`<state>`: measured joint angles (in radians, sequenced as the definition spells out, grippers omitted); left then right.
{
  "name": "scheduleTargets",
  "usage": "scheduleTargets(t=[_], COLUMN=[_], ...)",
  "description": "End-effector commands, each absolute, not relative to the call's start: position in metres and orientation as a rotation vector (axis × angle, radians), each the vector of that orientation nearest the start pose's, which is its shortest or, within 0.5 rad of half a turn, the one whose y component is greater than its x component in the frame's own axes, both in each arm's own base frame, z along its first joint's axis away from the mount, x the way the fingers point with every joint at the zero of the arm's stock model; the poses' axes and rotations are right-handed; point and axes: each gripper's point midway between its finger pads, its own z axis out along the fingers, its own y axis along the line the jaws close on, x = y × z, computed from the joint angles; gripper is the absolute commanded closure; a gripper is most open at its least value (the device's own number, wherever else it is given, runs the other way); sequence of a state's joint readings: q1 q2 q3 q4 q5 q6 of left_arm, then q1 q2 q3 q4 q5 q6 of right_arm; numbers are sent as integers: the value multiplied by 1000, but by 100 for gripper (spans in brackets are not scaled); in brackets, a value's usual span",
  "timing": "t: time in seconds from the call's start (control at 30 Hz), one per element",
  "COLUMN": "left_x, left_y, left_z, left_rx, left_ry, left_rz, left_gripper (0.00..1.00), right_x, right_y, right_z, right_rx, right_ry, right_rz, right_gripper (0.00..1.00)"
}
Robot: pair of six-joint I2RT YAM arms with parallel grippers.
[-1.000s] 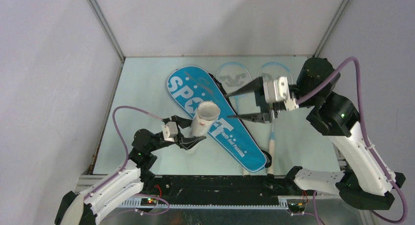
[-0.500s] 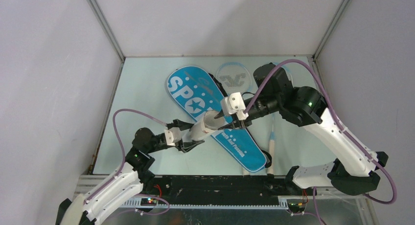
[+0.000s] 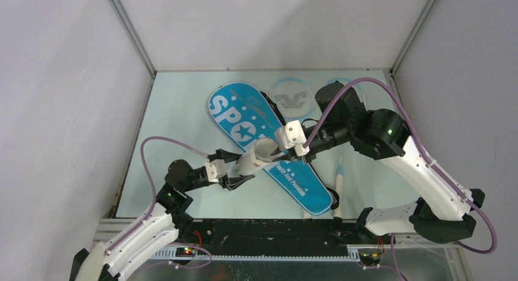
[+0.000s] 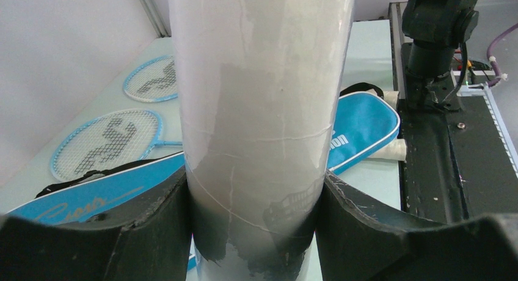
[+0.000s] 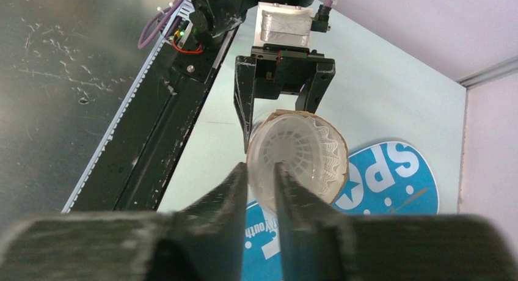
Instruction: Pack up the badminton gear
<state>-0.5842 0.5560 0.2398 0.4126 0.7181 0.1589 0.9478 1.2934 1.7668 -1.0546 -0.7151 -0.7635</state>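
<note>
Far left: left pincer (image 3: 237, 169), black, two-fingered, clamped on the lower end of a long white tube (image 3: 251, 160); the left wrist view shows one finger pressed against each side of the tube wall. The tube is held slantwise above the pale green desk (image 3: 177, 122), its open mouth pointing up and to the right, over the middle of the bag. Contents of the tube: one white shuttlecock (image 5: 302, 149) with a mesh-patterned skirt, seated just inside the brown-edged mouth, seen from the right wrist view. Beneath the tube: a blue teardrop-shaped racket bag (image 3: 235, 119) with white "SPORT" lettering, lying flat on the desk, wide end far left, narrow end near right. Its black strap (image 4: 360, 87) loops out along its edge. At the tube mouth: right pincer (image 5: 261, 170), fingers drawn close with a narrow gap between them, one finger outside the near rim and one inside it. Whether they press on the rim cannot be told. Right of the bag: two light-blue-framed rackets (image 4: 107, 143) with white strings bearing a dark pattern, lying flat and side by side on the desk, heads toward the far edge. In the top view one head is largely hidden behind the right arm. One white handle (image 3: 339, 177) shows on the desk just beside the narrow end of the bag.
</note>
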Motion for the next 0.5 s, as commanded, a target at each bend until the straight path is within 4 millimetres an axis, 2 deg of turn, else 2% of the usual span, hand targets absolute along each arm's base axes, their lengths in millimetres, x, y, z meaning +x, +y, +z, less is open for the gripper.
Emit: scheduleTargets(t=[0.0, 0.03, 0.27, 0.47], left_x=[159, 159, 159, 155], left_y=[-235, -235, -234, -233], left_z=[254, 254, 266, 281], left_rx=[1054, 1052, 990, 908], left_ry=[999, 1001, 973, 929], left_rz=[-818, -818, -839, -901], left_gripper=[68, 68, 68, 67], right_x=[105, 104, 94, 103], right_y=[306, 305, 304, 319], right_z=[392, 393, 406, 423], right_rx=[-1833, -1835, -1813, -1725], right_ry=[1034, 1027, 965, 939], right_rz=[852, 854, 850, 836], right_gripper=[94, 100, 100, 100])
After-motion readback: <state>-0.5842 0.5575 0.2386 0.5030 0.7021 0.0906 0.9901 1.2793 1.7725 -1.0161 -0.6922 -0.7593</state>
